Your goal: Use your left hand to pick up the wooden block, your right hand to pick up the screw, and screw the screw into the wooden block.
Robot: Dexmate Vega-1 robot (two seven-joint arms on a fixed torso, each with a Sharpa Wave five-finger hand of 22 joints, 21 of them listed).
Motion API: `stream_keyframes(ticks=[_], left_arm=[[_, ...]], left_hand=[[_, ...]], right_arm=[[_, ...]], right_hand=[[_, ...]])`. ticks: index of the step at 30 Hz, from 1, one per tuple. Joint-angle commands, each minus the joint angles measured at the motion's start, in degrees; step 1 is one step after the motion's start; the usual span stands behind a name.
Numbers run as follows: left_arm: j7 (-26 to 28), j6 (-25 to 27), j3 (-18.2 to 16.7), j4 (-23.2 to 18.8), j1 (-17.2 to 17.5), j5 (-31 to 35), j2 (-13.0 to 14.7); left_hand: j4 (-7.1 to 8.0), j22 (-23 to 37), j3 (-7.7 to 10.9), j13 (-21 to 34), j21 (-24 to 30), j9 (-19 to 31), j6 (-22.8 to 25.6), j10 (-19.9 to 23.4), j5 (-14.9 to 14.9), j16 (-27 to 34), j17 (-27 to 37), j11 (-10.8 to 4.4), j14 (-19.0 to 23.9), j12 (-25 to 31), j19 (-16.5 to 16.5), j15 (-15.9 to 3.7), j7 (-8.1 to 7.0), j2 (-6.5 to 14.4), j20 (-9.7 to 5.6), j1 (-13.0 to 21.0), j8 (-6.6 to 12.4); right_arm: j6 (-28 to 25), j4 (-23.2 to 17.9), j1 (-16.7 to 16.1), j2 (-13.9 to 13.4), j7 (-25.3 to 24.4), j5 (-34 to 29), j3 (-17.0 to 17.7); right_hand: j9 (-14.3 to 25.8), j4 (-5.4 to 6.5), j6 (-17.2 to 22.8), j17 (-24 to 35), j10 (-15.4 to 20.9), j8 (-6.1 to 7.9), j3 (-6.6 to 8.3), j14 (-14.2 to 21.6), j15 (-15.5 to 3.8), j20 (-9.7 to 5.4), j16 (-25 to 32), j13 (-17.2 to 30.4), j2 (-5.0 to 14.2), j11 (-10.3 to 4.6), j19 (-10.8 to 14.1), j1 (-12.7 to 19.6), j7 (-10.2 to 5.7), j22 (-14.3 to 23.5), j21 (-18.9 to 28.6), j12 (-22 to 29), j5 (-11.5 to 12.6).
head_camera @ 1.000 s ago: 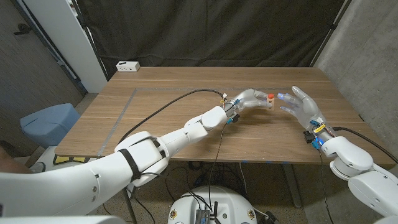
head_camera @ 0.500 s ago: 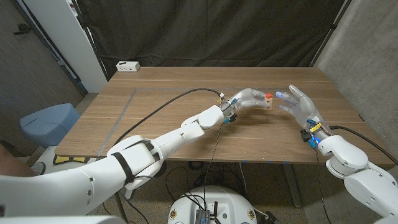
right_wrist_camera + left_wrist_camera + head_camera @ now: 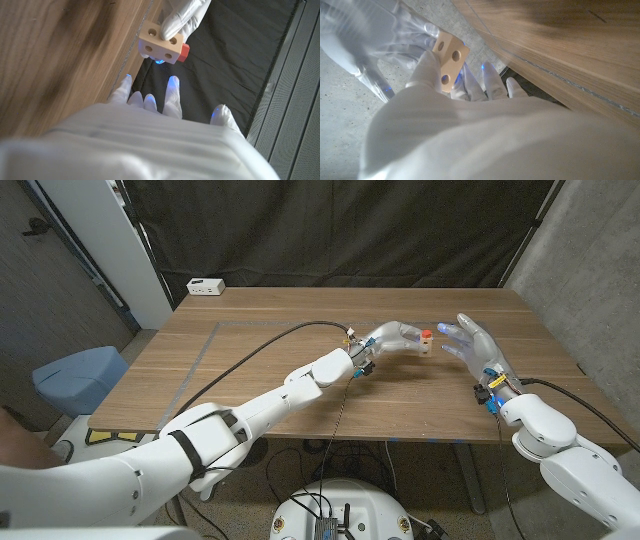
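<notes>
Head view: left hand (image 3: 395, 336), grasping the wooden block (image 3: 424, 342), sits lower; right hand (image 3: 472, 345), released, follows; screw (image 3: 426, 334) mostly hidden.

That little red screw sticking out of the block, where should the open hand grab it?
By its red head, I'd guess. The screw juts from one face of the wooden block that the left hand holds; the right hand, open, faces that side and could pinch it from there.
</notes>
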Motion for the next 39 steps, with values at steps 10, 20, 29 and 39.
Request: stream_keyframes(ticks=[10, 20, 29, 39], left_arm=[[-2.93, -1.36, -1.37, -1.90, 0.54, -0.99, 2.64], [-4.07, -2.35, -1.94, -1.01, 0.14, -1.38, 3.42], [-5.36, -4.40, -2.14, 1.17, -0.71, -1.96, 3.15], [-6.59, -4.89, -2.33, 0.35, -0.08, -2.38, 3.92]], left_hand=[[3.24, 0.32, 2.99, 0.24, 0.29, 0.13, 3.13, 0.87, 0.31, -0.12, 0.23, -1.16, 0.61, 3.13, 0.45, -4.17, -1.91, 0.89, 0.04, -0.68, 0.74], [3.23, 0.32, 3.12, 0.21, 0.25, 0.13, 2.70, 0.65, 0.34, -0.32, 0.24, -0.89, 0.41, 3.09, 0.37, -3.96, -1.72, 1.09, 0.11, -0.69, 0.57], [3.23, 0.32, 3.14, 0.13, 0.22, 0.12, 2.37, 0.43, 0.35, -0.49, 0.27, -0.78, 0.14, 3.03, 0.31, -3.90, -1.55, 1.15, 0.20, -0.75, 0.43], [3.23, 0.32, 3.31, 0.04, 0.19, 0.11, 2.11, -0.02, 0.39, -0.68, 0.23, -0.55, -0.05, 2.87, 0.23, -3.77, -1.31, 1.37, 0.34, -0.74, 0.32]], right_arm=[[0.46, 0.34, 2.74, 1.03, -5.20, -3.25, -4.14], [2.42, 1.73, 3.93, 2.57, -7.04, -4.75, -5.59], [3.15, 2.50, 4.95, 3.30, -7.84, -5.21, -6.77], [2.56, 2.18, 5.45, 3.21, -8.75, -5.79, -7.65]], right_hand=[[0.20, -0.42, 1.09, 0.16, 0.47, 0.99, -0.03, -0.24, -0.26, -0.24, 0.00, 0.14, -0.10, -0.15, 0.05, 0.25, 0.03, 0.15, 0.18, 0.61, 0.07], [0.19, -0.43, 1.91, 0.17, 1.60, 1.32, 0.00, 0.55, -0.79, -0.29, 0.29, 0.14, -0.05, -0.77, 0.19, 0.28, 0.20, 0.14, 0.22, 0.99, 0.08], [0.19, -0.37, 2.98, 0.20, 2.51, 1.66, 0.02, 1.00, -0.98, -0.60, 0.44, 0.15, 0.04, -0.89, 0.03, 0.25, 0.57, 0.15, 0.15, 1.23, 0.09], [0.19, -0.25, 3.86, 0.25, 2.72, 1.89, 0.02, 1.14, -1.10, -0.75, 0.47, 0.16, 0.16, -0.64, 0.20, 0.12, 0.89, 0.15, 0.22, 1.20, 0.09]])
